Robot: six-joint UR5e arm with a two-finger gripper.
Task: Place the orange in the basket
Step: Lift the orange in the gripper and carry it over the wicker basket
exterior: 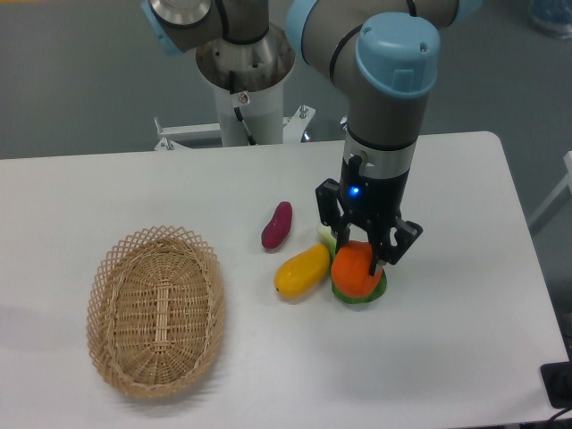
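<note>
Arm over a white table, gripper around the orange.

The white table [465, 357] fills most of the view, with grey floor behind it and the arm's pale pedestal [244, 85] at its far edge. The arm [389, 80] reaches down over the table's right-centre. The basket [155, 308], tan wicker with an open lattice rim, lies at the left, well apart from the fruit. A yellow-orange elongated fruit [302, 272] lies just left of the gripper, a purple oblong vegetable [277, 225] a little beyond it, and something pale [327, 236] shows partly behind the fingers. The gripper [357, 259] has its fingers set either side of the orange [356, 269], apparently clamped on it. The orange, bright and smooth, is held in the air above a green object [360, 295] resting on the table.
</note>
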